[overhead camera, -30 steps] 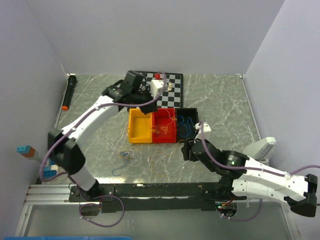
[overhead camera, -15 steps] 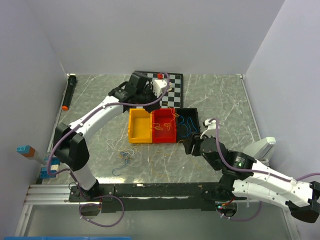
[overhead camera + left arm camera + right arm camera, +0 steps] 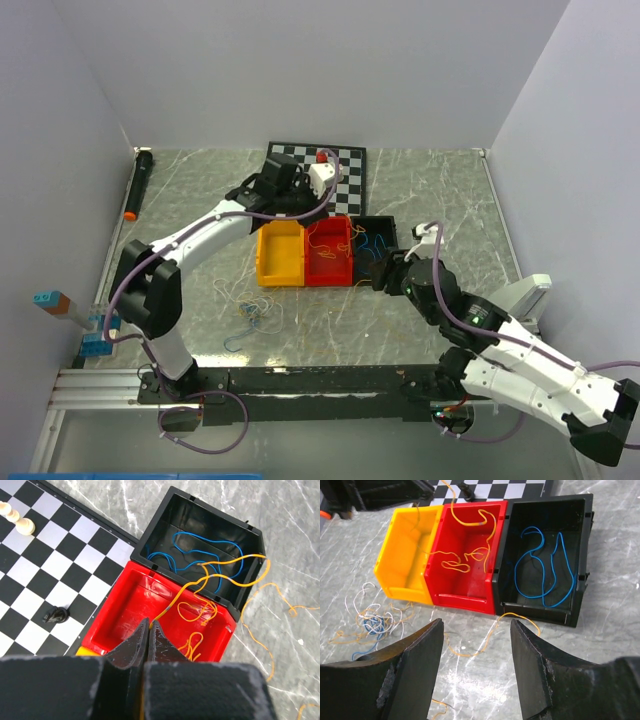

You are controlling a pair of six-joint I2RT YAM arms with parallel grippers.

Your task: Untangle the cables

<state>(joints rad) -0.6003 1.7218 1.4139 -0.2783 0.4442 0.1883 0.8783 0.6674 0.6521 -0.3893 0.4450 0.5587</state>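
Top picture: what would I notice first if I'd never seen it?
A yellow bin, a red bin and a black bin stand in a row in the middle. The shut left gripper pinches an orange wire that trails over the red bin to the black bin, where a blue wire lies. A tangle of thin wires lies in front of the yellow bin.

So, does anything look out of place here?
The orange wire pinched in the shut left gripper hangs over the red bin, loops by the edge of the black bin and runs back into the red one. A tangled clump of wires lies on the table beside the yellow bin.
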